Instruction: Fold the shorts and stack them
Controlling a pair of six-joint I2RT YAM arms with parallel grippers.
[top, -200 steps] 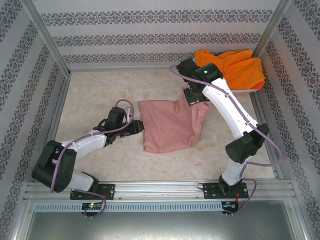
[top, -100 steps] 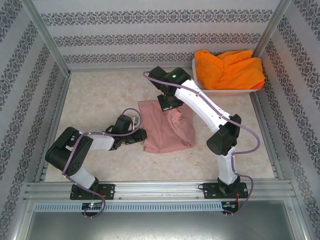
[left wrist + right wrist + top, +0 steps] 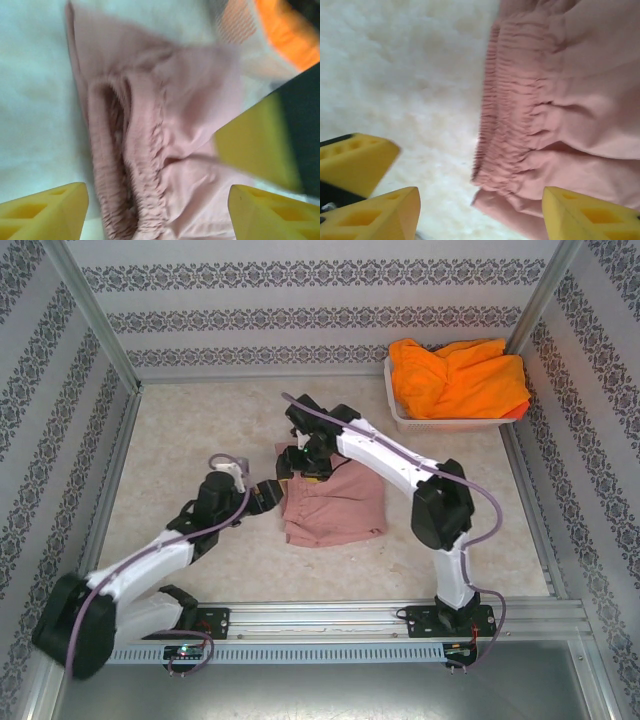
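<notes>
Now that the left gripper (image 3: 266, 496) and right gripper (image 3: 300, 464) both stand wide open, the right having dropped the flap it carried leftward a moment ago, the pink shorts (image 3: 340, 510) lie folded mid-table, waistband (image 3: 515, 125) along the left edge beside both jaws, orange shorts (image 3: 460, 380) waiting in the basket (image 3: 450, 424).

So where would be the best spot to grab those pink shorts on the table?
Probably the gathered elastic waistband of the pink shorts, approached from above at their left edge. There it lies as a thick, layered ridge beside the bare table, easier to pinch than the flat, thin cloth further right.
</notes>
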